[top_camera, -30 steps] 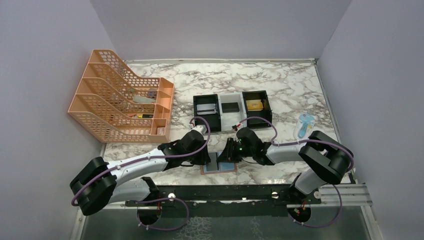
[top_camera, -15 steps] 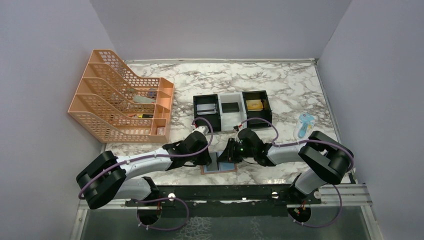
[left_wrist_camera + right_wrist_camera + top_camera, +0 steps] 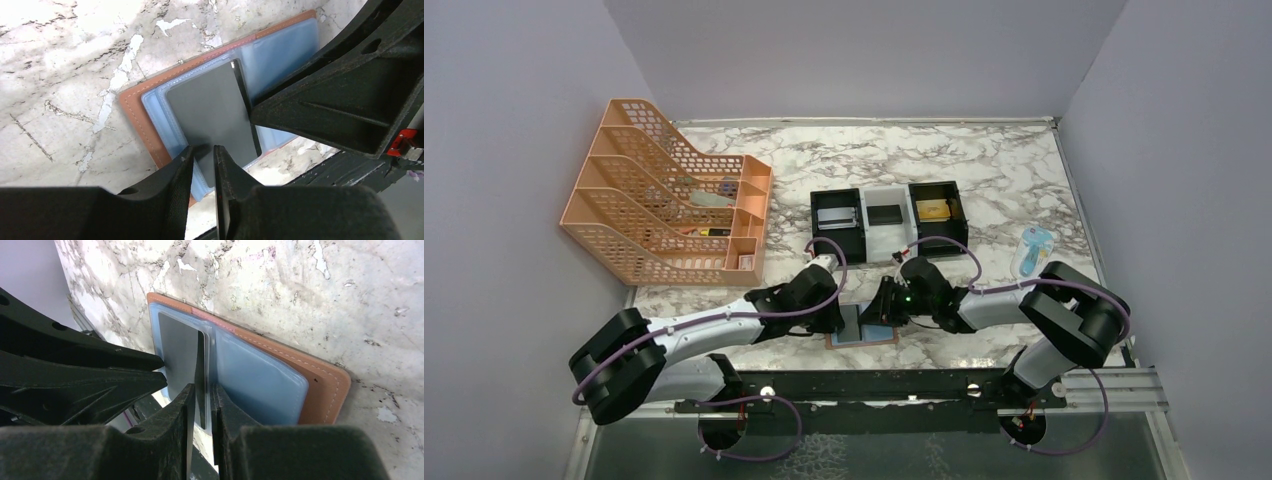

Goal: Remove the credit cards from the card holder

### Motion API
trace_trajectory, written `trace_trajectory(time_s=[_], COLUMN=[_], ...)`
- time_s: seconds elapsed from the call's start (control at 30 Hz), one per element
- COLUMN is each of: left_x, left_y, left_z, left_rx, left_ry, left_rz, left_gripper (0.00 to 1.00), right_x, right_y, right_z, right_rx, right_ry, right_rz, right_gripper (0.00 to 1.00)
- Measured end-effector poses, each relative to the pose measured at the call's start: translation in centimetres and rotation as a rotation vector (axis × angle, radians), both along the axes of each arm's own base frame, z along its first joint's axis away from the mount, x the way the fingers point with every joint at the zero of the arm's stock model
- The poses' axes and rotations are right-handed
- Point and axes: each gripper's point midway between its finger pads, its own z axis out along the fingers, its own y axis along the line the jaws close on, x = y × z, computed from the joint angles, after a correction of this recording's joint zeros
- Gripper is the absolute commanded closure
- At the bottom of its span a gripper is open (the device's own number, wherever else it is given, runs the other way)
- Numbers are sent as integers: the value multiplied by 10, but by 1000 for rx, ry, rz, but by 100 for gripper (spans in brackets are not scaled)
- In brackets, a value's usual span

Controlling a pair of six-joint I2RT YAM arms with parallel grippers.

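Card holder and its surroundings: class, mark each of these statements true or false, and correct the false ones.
1. The card holder lies open on the marble table. True.
2. Its lining is red. False: it is light blue.
3. A dark card shows against the lining. True.
4. The orange file rack stands on the right arm's side. False: it stands on the left arm's side.
5. The right hand's fingers straddle the dark card's edge. True.

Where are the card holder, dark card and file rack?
card holder (image 3: pixel 139 115): left wrist view, tan leather border.
dark card (image 3: pixel 212 115): left wrist view, face centre.
file rack (image 3: pixel 649 255): top view, front mesh wall.
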Motion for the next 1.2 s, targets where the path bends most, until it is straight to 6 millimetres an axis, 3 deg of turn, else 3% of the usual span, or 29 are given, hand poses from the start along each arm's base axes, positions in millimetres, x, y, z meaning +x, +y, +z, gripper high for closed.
trace_trajectory(time_s=[0.3, 0.63, 1.2], left_x=[-1, -1, 0], left_y=[-3, -4, -4], left_z=[-4, -4, -6], left_rx=[18, 29, 36], left_ry=[8, -4, -10], left_rz=[-15, -19, -8], left_gripper=[79, 80, 81], right_x=[0, -2, -5], right_y=[3, -1, -8], right_z=[0, -1, 8], right_rx=[15, 13, 1], right_ry=[2, -2, -63], right_rz=[8, 5, 52], right_gripper=[83, 99, 99])
